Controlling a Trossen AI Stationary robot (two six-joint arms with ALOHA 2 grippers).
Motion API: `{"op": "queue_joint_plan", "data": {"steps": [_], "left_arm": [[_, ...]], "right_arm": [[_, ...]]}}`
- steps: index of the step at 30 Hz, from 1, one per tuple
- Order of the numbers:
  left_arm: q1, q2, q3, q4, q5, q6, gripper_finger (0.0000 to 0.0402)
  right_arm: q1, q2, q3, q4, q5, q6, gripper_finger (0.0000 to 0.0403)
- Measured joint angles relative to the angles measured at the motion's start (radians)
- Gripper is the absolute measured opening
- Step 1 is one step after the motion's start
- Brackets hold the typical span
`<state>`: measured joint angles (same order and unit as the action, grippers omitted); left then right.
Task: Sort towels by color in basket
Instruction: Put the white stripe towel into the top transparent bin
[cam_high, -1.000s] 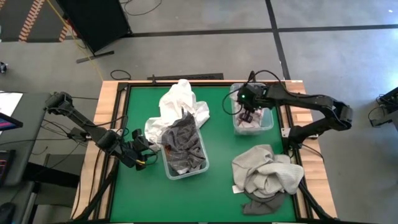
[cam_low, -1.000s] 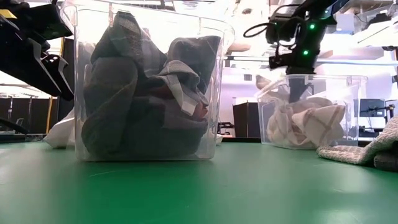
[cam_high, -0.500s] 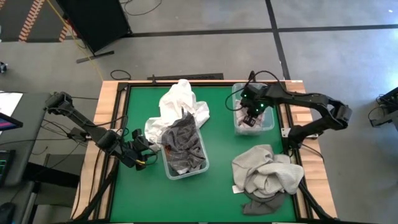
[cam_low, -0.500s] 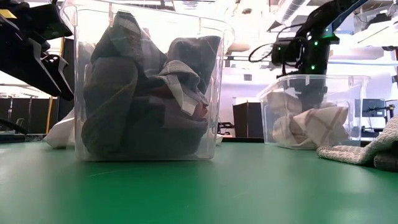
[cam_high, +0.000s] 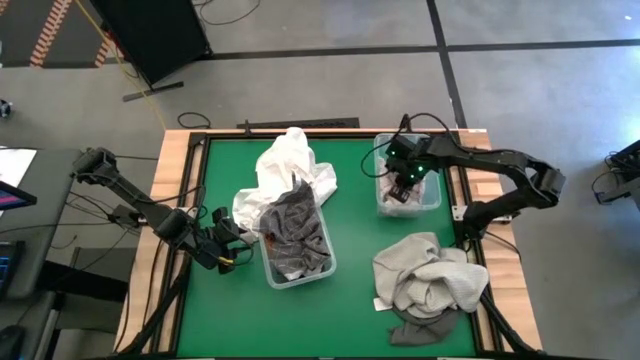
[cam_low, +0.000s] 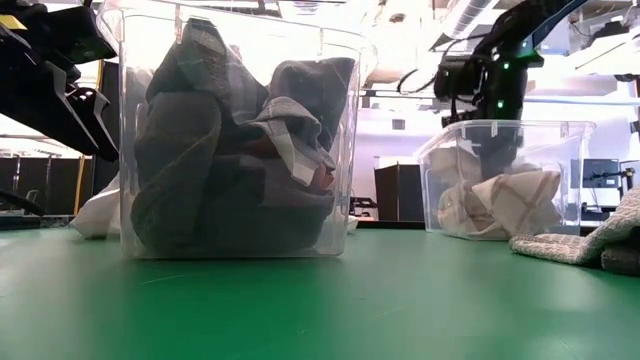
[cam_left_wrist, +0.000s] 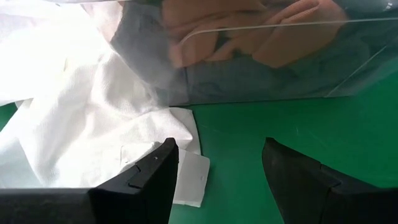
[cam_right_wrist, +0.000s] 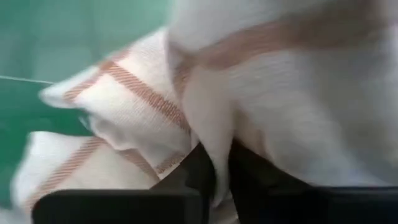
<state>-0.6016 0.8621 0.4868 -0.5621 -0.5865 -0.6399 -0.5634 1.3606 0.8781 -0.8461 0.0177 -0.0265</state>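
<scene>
A small clear bin (cam_high: 432, 200) at the far right holds the white towel with red checks (cam_low: 500, 200). My right gripper (cam_high: 404, 187) reaches down into it and is slightly open and opening at that towel (cam_right_wrist: 143, 93). A larger clear bin (cam_high: 322, 262) near the middle holds dark and heathered grey towels (cam_high: 295, 235) with some rust orange (cam_left_wrist: 249, 25) showing through its wall. A white towel (cam_high: 285, 165) lies on the table against that bin's far-left side. My left gripper (cam_left_wrist: 217, 180) hovers open just left of the large bin, beside the white towel's corner (cam_left_wrist: 189, 177). My right gripper has a fold of the checked towel (cam_right_wrist: 214, 134) between its two slightly open fingers (cam_right_wrist: 245, 171), which come from above and point down into the small bin. The towel is bunched up and rests on the bin's floor (cam_low: 500, 232).
A beige-grey towel pile (cam_high: 430, 272) lies at the near right, with a dark grey cloth (cam_high: 420, 325) under its near edge. Open green table (cam_high: 350, 320) lies between the bins and along the near edge. A wooden frame (cam_high: 170, 200) borders the table.
My right gripper has come down from above the small bin's rim into the bin, onto the checked towel, and is still moving there as it starts to open. The left arm and the other towels have kept still.
</scene>
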Motion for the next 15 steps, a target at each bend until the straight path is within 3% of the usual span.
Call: {"op": "queue_joint_plan", "data": {"steps": [10, 15], "left_arm": [[0.0, 0.0, 0.0, 0.0, 0.0, 0.0, 0.0221], [0.0, 0.0, 0.0, 0.0, 0.0, 0.0, 0.0221]], "right_arm": [[0.07, -0.118, 0.059, -0.028, 0.004, 0.016, 0.0189], [0.087, -0.168, 0.092, -0.044, 0.007, 0.026, 0.0217]]}}
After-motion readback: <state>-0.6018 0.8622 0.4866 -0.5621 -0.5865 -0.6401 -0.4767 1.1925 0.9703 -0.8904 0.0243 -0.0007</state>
